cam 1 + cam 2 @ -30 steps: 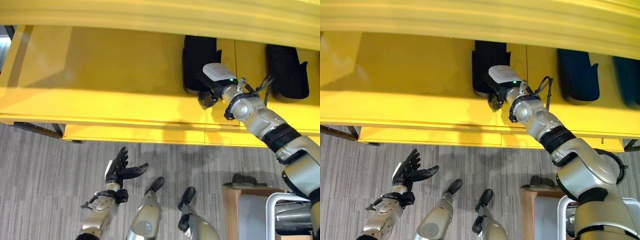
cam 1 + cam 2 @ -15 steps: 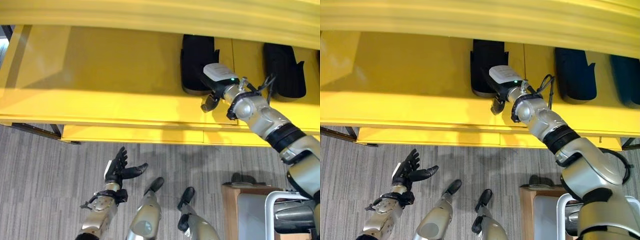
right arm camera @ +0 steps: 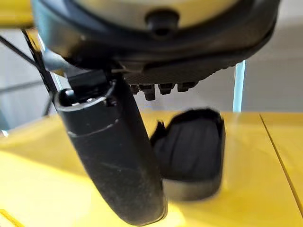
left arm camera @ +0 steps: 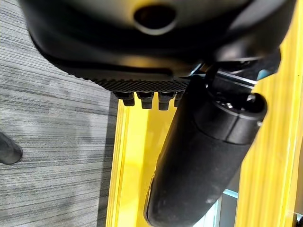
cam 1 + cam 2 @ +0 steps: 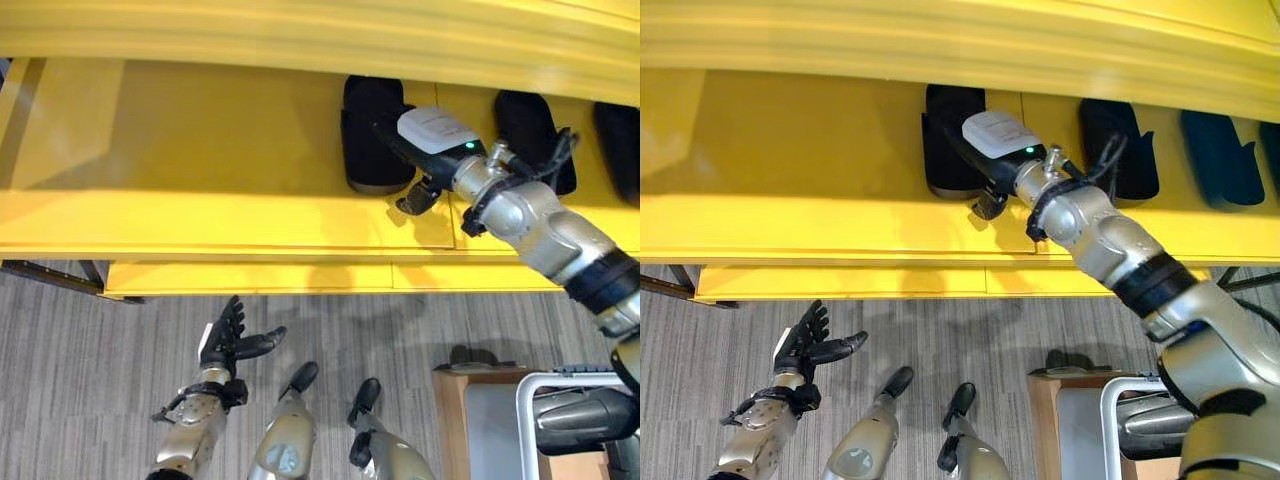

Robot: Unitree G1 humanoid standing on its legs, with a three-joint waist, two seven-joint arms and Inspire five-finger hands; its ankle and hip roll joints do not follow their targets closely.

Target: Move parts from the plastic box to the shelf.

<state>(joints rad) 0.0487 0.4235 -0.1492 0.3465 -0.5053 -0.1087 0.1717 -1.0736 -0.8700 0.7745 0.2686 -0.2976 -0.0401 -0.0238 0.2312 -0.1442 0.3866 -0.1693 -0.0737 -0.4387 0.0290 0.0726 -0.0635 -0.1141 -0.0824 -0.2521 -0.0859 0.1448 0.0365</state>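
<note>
Right hand (image 5: 418, 195) withdrawn, open and empty, at 5 o'clock of black part (image 5: 372, 135) now resting on shelf (image 5: 200, 150): placement done. Left hand (image 5: 228, 340) idle, open.

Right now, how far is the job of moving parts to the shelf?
Done: several black parts already lie on the yellow shelf. In hand: nothing; the right hand hovers open beside the leftmost part, the left hand idles open over the floor. Left: cannot tell.

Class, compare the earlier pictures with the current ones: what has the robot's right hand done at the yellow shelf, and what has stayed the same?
The right hand has let go of the leftmost black moulded plastic part and lifted up off it; the part now lies free. The camera also shifted. Unchanged: the left hand stays open low over the grey carpet; the neighbouring black part stays put.
</note>
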